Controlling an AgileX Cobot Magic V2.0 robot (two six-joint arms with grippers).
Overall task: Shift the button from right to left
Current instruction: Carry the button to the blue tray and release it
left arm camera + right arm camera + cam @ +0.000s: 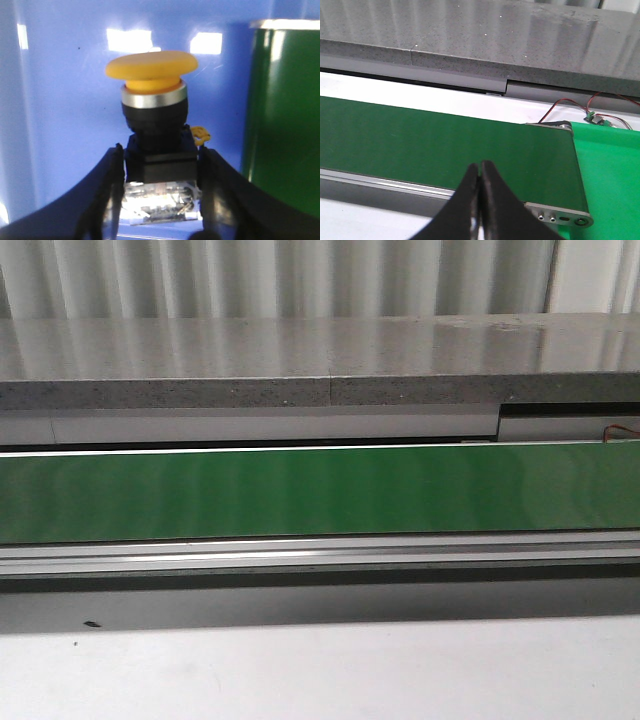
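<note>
The left claw grips the button by its blocky body (stiff, light, probably slippery plastic); the right claw is closed, empty.

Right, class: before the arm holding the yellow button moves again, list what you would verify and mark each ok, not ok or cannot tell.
1. Button sits between the left tool fingers: ok.
2. Button upright, yellow cap clear of the fingers: ok.
3. Firmness of the hold: cannot tell.
4. Blue surface behind the button, whether the button touches it: cannot tell.
5. Right tool shut with nothing in it, over the green belt: ok.
6. Belt in the front view carries nothing: ok.
</note>
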